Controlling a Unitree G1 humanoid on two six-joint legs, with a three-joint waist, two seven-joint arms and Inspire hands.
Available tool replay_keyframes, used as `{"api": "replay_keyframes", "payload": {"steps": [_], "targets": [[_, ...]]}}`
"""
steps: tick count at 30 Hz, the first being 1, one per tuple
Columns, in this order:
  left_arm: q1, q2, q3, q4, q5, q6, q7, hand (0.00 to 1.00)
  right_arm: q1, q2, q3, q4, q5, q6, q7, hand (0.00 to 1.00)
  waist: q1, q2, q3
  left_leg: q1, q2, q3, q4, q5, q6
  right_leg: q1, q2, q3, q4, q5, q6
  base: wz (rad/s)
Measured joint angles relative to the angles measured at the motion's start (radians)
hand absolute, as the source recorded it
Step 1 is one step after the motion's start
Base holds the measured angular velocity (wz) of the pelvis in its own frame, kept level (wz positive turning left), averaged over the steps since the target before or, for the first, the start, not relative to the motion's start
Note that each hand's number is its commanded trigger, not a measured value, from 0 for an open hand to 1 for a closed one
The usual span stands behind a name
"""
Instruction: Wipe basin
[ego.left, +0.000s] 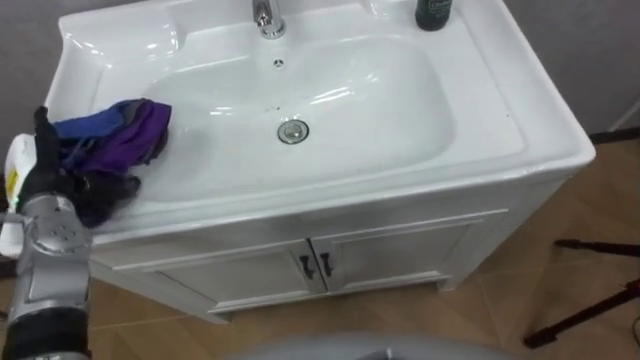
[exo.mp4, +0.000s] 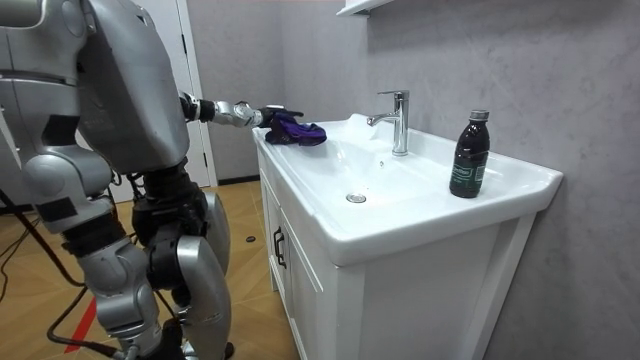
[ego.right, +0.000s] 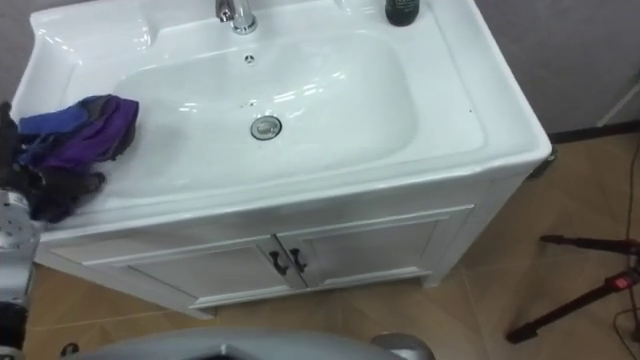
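Your left hand (ego.left: 47, 160) is already at the work, low on the left edge of the eye view, and from what shows there its dark fingers rest at the near end of the cloth (ego.left: 120, 135), but the hand is open, not closed round that end. The cloth lies on the flat left ledge of the basin (ego.left: 400, 110), bunched, its long axis running from your fingers at lower left up and to the right, with the far end reaching the lip where the ledge dips into the bowl. Everything left to wipe lies to the right of the hand: the bowl, with the drain (ego.left: 292, 131) near the frame's centre and the tap (ego.left: 266, 18) at the top edge. The cloth is soft and crumpled, purple with blue folds and a darker part by your fingers. It will likely drag and bunch rather than spread flat.
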Motion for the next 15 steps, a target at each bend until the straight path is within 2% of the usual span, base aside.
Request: {"api": "replay_keyframes", "payload": {"steps": [2,4,5,8,10,12,15], "targets": [[-0.005,0.023,0.0,-0.05,0.038,0.019,-0.024,0.0,-0.004,0.0,0.0,0.001,-0.003,-0.009,-0.002,0.0,-0.001,0.003,0.0022,-0.012,0.001,0.0,0.003,0.0,0.0,-0.005,-0.001,-0.01,0.004,0.003,-0.002,0.03],[-0.044,0.054,0.0,-0.099,0.077,0.037,-0.063,0.0,-0.004,0.0,0.0,0.011,-0.016,-0.023,-0.004,0.0,-0.008,0.006,0.0047,-0.019,0.001,0.0,0.006,0.0,0.0,-0.004,-0.002,-0.015,-0.004,0.003,-0.002,0.11],[-0.055,0.06,0.0,-0.111,0.095,0.041,-0.068,0.0,-0.004,-0.001,0.001,0.017,-0.017,-0.025,-0.006,0.0,-0.008,0.008,0.0055,-0.019,0.001,0.0,0.006,0.0,0.0,-0.003,-0.002,-0.015,-0.005,0.003,-0.002,0.0],[-0.126,0.095,0.0,-0.187,0.176,0.062,-0.113,0.0,0.004,-0.001,-0.001,0.01,-0.011,-0.028,-0.011,0.0,-0.001,0.012,0.0057,-0.019,0.001,0.001,0.007,0.0,0.0,-0.004,-0.001,-0.007,-0.007,0.002,-0.001,-0.01],[-0.196,0.134,0.0,-0.207,0.219,0.078,-0.127,0.0,0.003,-0.003,0.0,0.005,-0.012,-0.027,-0.013,0.0,0.002,0.015,0.0044,-0.019,0.0,0.005,0.006,0.0,0.0,-0.003,0.0,-0.004,-0.013,0.002,-0.001,-0.05],[-0.214,0.145,0.0,-0.226,0.252,0.098,-0.133,0.0,0.004,-0.005,0.0,0.001,-0.01,-0.027,-0.015,0.0,0.0,0.02,0.0008,-0.018,0.0,0.007,0.006,0.0,0.0,-0.002,0.0,0.001,-0.014,0.002,-0.001,-0.1],[-0.217,0.145,-0.001,-0.25,0.296,0.109,-0.158,0.0,0.004,-0.005,0.002,0.001,0.01,-0.027,-0.023,0.0,-0.001,0.022,-0.0004,-0.013,0.0,0.007,0.006,0.0,0.0,-0.001,0.003,0.012,-0.015,0.002,-0.001,-0.11]]}}
